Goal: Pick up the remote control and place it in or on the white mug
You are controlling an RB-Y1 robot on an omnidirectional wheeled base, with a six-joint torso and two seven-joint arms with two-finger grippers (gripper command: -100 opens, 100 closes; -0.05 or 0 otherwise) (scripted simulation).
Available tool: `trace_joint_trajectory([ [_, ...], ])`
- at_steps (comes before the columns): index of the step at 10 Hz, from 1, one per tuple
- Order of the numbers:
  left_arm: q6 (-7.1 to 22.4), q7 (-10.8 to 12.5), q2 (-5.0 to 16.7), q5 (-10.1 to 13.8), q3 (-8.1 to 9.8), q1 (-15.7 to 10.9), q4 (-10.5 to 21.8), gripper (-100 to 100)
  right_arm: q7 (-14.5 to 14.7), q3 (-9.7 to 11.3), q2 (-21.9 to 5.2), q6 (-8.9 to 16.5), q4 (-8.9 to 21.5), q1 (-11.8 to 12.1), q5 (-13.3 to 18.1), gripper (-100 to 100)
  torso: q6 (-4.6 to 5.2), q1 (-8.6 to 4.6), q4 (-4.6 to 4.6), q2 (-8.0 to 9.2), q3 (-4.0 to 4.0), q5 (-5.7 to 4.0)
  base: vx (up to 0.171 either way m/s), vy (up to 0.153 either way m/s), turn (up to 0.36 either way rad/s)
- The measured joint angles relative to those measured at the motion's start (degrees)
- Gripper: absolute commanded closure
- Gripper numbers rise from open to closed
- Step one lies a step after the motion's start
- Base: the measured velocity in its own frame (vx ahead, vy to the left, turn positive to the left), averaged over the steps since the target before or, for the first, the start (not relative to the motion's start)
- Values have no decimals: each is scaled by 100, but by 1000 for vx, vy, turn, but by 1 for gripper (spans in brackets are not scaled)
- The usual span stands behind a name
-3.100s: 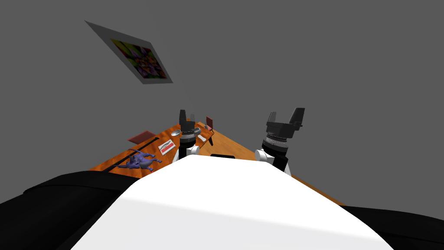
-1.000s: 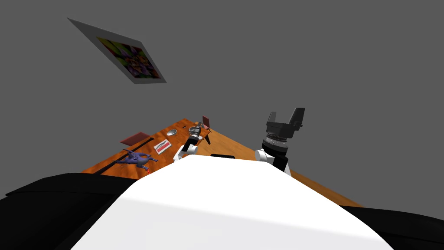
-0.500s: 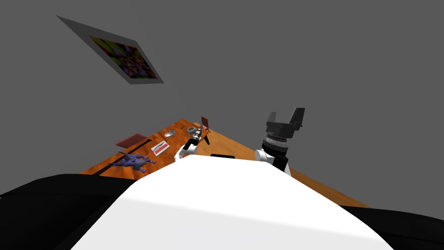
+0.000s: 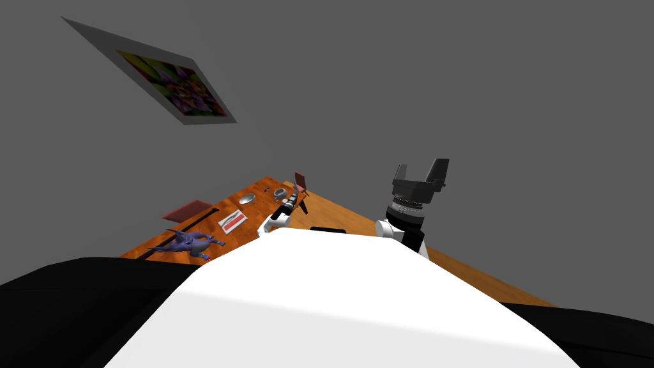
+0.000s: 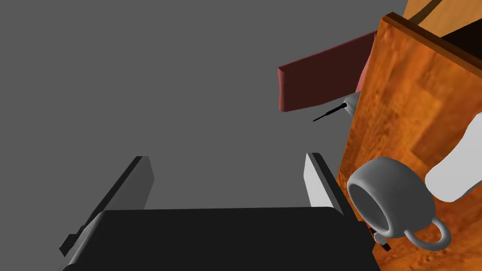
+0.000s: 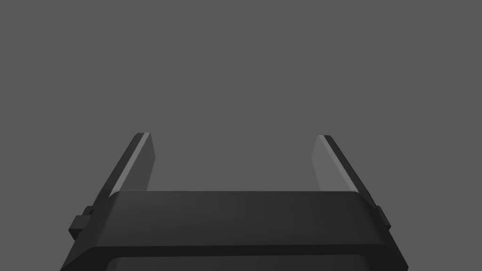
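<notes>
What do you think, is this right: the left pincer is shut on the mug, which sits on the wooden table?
Not quite. The left pincer is open and holds nothing; the mug sits on the wooden table, just beside it. The left wrist view shows this.

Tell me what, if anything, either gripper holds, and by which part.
Nothing is held. The left gripper is open and empty, with the mug just beside it; the right gripper is open and empty too.
</notes>
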Motion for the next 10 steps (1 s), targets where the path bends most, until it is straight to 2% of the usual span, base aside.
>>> trace_joint_trajectory([
  [3, 421, -114, 87, 163, -23, -138, 349, -100, 0, 0, 0, 0, 0, 0, 0, 0, -1, 0, -1, -2, -1, 0, 44, 13, -57],
  [5, 538, -190, 200, 325, -92, -236, 737, -100, 0, 0, 0, 0, 0, 0, 0, 0, -1, 5, -1, -4, -3, 1, 45, 31, -35],
  [6, 670, -260, 168, 358, -107, -286, 924, -100, 0, 0, 0, 0, 0, 0, 0, 0, 0, 9, -1, -6, -3, 2, 43, 32, -37],
  [8, 892, -327, 325, 554, -163, -342, 1215, -100, 0, 0, 0, 0, 0, 0, 0, 0, -1, 9, -2, -9, -5, 2, 60, 29, -48],
  [10, 1183, -416, 354, 644, -177, -344, 1308, -100, 0, 0, 0, 0, 0, 1, 0, 0, 0, 7, -2, -13, -7, 1, 64, 33, -50],
])
